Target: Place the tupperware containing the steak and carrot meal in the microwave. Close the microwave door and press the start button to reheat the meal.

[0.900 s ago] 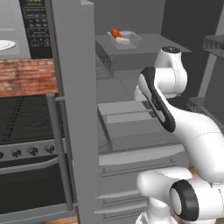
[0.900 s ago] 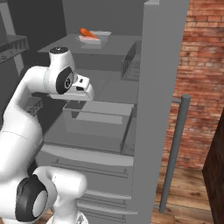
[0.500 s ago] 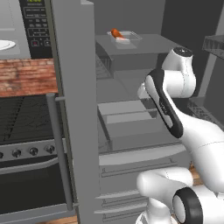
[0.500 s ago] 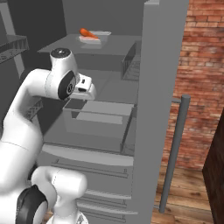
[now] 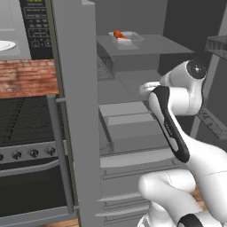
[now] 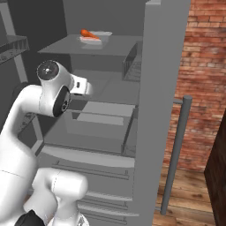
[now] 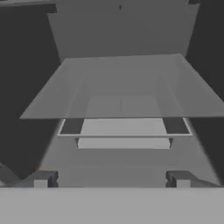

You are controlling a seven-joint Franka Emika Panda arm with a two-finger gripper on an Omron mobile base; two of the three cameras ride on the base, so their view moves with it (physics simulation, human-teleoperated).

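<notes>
I see the tupperware [image 5: 128,37] sitting on the fridge's top shelf [image 5: 146,45], well above my gripper [image 7: 111,179], whose jaws stand wide and empty. It looks light, stiff and slick; I'd pinch one flared rim wall beside the carrot [image 6: 87,33].

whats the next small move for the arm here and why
Probably raise the tool and reach it toward the tupperware on the upper fridge shelf. Its fingers stand wide apart with nothing between them, and in the hand view it faces a lower shelf, below the tub holding the carrot and steak.
</notes>
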